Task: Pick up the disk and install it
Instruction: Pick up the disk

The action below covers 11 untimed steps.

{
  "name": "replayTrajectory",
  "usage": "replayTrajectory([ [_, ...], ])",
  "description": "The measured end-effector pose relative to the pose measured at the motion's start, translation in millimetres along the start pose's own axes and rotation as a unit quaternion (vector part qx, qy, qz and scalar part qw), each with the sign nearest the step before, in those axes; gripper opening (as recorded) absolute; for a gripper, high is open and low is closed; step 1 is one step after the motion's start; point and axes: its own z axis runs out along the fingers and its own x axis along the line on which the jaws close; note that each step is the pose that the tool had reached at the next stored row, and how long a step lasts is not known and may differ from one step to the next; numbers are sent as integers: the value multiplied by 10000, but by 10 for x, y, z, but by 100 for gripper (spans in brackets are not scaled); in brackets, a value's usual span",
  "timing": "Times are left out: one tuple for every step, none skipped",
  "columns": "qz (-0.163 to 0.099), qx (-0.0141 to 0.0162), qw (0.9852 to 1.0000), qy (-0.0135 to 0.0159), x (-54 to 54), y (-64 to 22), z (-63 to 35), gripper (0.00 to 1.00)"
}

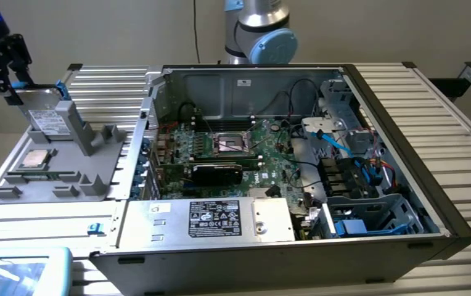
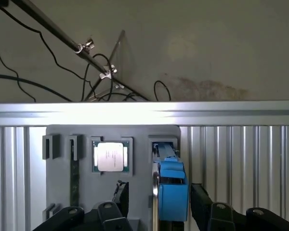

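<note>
Gripper (image 2: 159, 195) straddles the disk (image 2: 172, 186) standing on edge, fingers parted

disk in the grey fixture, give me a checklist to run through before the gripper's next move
1. Disk standing on edge in its slot of the grey fixture: ok.
2. Gripper open and straddling the disk: ok.
3. Fingers clamped on the disk: not ok, a gap shows on each side.
4. CPU chip apart from the fingers, lying in its own pocket beside the disk: ok.
5. Drive cage in the computer case free to take the disk: cannot tell, something blue sits in it.
</note>
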Motion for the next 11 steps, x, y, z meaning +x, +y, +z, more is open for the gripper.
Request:
replayTrajectory([
  [0,-1,10000,-5,0,-3,18,63],
  [1,-3,10000,-7,-1,-7,36,63],
  [1,-8,10000,-7,-2,-11,54,63],
  [0,-18,10000,-7,-2,-15,73,63],
  [-1,-29,10000,-6,-2,-17,85,63],
  [-1,-33,10000,-6,-3,-19,89,63],
  [-1,-34,10000,-6,-3,-19,88,63],
  [-1,-34,10000,-6,-3,-19,88,63],
  [-1,-33,10000,-6,-3,-19,89,63],
  [-1,-33,10000,-6,-3,-19,90,63],
  [-1,-30,10000,-8,-3,-19,101,63],
])
